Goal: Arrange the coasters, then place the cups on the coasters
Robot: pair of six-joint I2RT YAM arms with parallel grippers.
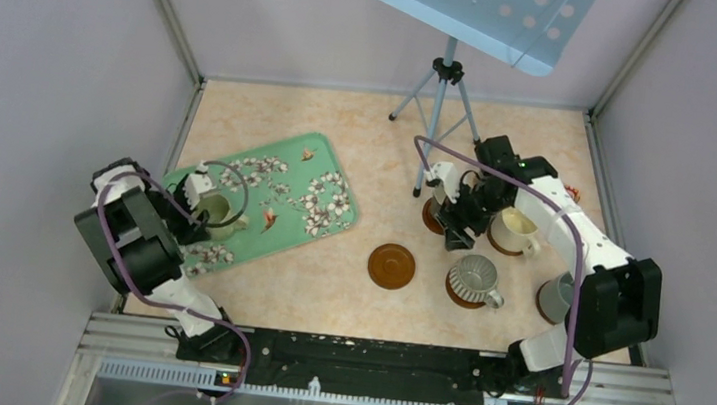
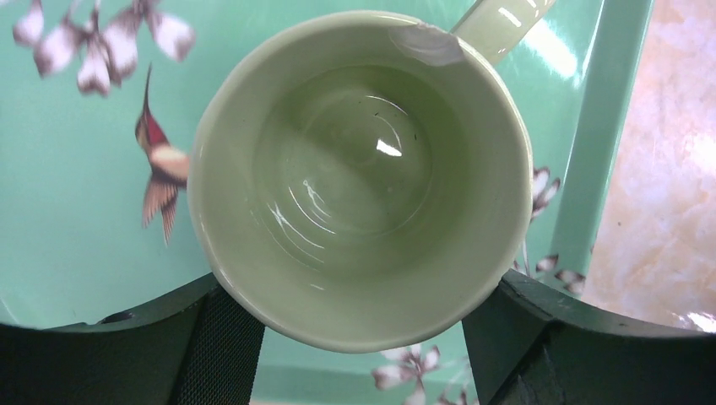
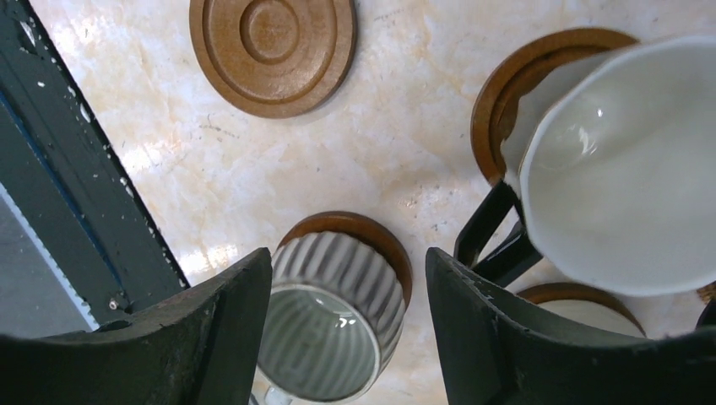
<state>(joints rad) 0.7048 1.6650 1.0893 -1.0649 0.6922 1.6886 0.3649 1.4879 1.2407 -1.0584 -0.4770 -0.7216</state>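
Pale green mug (image 2: pixel 355 177) upright on the green floral tray (image 2: pixel 76 261), left jaws straddling it, grip unclear, bare coaster (image 1: pixel 391 265) right of the tray, ribbed grey mug (image 1: pixel 474 275) beyond, right jaws open, empty, above the bench (image 1: pixel 343 120).

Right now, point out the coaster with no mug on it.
The bare coaster just left of the ribbed grey mug; every other coaster in view carries a mug.
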